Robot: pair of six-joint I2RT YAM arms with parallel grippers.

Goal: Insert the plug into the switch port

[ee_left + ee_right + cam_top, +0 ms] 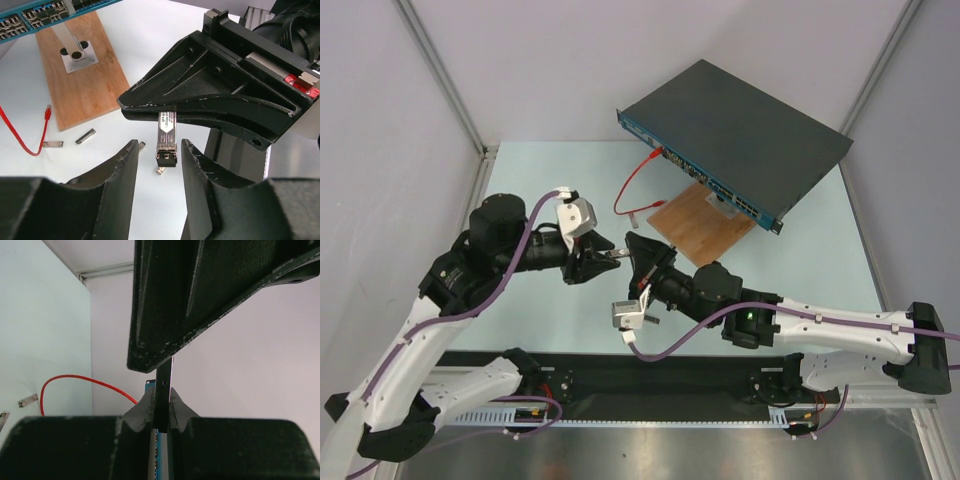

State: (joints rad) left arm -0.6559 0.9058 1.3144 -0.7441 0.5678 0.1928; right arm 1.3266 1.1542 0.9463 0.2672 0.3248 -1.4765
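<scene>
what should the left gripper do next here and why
Probably close the left gripper onto the plug. Its jaws stand open on either side of the plug's free end, with a gap showing on both sides, while the right gripper is shut on the other end. That looks like a handover lined up but not yet gripped.
</scene>
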